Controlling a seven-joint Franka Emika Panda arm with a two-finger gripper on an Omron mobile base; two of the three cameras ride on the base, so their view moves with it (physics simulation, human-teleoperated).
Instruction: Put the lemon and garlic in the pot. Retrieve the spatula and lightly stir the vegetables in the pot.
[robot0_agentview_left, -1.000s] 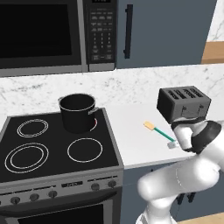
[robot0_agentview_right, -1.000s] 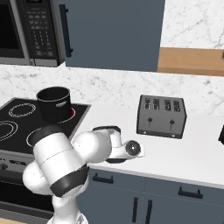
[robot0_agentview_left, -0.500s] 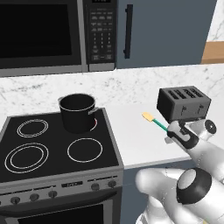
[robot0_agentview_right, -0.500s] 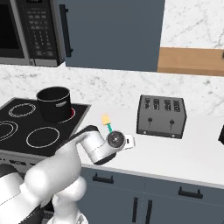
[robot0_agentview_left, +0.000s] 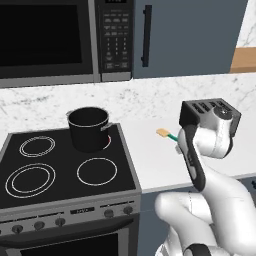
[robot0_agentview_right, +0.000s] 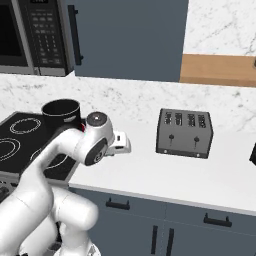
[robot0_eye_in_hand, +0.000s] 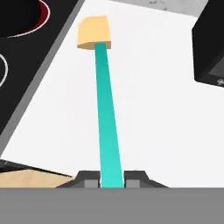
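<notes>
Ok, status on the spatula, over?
Gripper shut on spatula, lifted over the counter. Pot on rear right burner. Toaster behind, path to pot open.

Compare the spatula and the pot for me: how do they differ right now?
The spatula is slim, with a teal handle and a pale yellowish end; the pot is squat, cylindrical and nearly black. The spatula is clamped in the shut gripper above the white counter; the pot stands free on the stove's back right burner.
</notes>
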